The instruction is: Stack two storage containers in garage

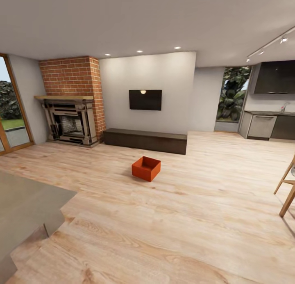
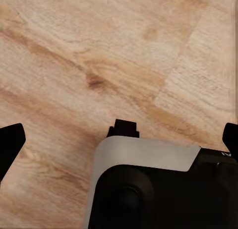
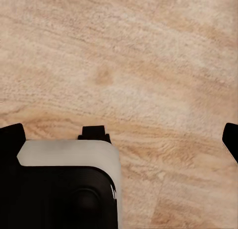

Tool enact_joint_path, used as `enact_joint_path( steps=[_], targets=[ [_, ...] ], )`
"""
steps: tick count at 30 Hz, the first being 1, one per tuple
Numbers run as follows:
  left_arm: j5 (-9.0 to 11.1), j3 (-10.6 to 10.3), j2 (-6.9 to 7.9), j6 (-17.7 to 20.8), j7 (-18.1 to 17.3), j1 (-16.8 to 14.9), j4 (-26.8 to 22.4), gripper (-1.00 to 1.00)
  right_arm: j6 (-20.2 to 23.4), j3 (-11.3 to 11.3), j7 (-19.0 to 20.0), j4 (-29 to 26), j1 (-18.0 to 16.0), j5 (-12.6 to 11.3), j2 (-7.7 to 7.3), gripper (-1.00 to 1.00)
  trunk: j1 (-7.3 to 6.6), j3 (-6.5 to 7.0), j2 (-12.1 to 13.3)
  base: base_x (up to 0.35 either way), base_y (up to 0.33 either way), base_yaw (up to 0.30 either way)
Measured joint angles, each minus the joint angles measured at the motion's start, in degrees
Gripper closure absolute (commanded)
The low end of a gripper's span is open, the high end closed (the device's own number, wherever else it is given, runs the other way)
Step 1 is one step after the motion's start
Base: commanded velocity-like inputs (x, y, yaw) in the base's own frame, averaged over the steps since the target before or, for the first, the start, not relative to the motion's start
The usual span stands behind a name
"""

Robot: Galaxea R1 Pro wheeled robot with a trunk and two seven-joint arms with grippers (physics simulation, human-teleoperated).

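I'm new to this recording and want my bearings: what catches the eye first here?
An orange-red storage container sits alone on the light wood-plank floor in mid-room, the one bright spot. Behind it, a black TV hangs on the white wall above a long low dark cabinet, with a red brick fireplace to the left.

A storage container [image 1: 146, 168] sits on the living room floor [image 1: 184, 218], near the middle of the room. Behind it a long low cabinet [image 1: 144, 140] runs along the far wall, with a TV [image 1: 145, 99] mounted above. A fireplace [image 1: 70, 122] stands left of the cabinet. A kitchen counter [image 1: 268, 126] lies far right, and a chair leg [image 1: 287, 185] stands at the right edge.
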Motion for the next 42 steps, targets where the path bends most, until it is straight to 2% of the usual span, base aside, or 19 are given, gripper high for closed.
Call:
enact_joint_path(
  steps=[17, 42],
  targets=[
    [0.00, 0.00, 0.00, 0.00, 0.00, 0.00, 0.02, -1.00, 0.51, 0.54, 0.47, 0.00, 0.00, 0.11, -0.11, -1.00, 0.00, 0.00, 0.00, 0.325, 0.000, 0.000],
    [0.00, 0.00, 0.00, 0.00, 0.00, 0.00, 0.02, -1.00, -0.17, 0.10, 0.40, 0.00, 0.00, 0.09, -0.27, -1.00, 0.00, 0.00, 0.00, 0.325, 0.000, 0.000]
  ],
)
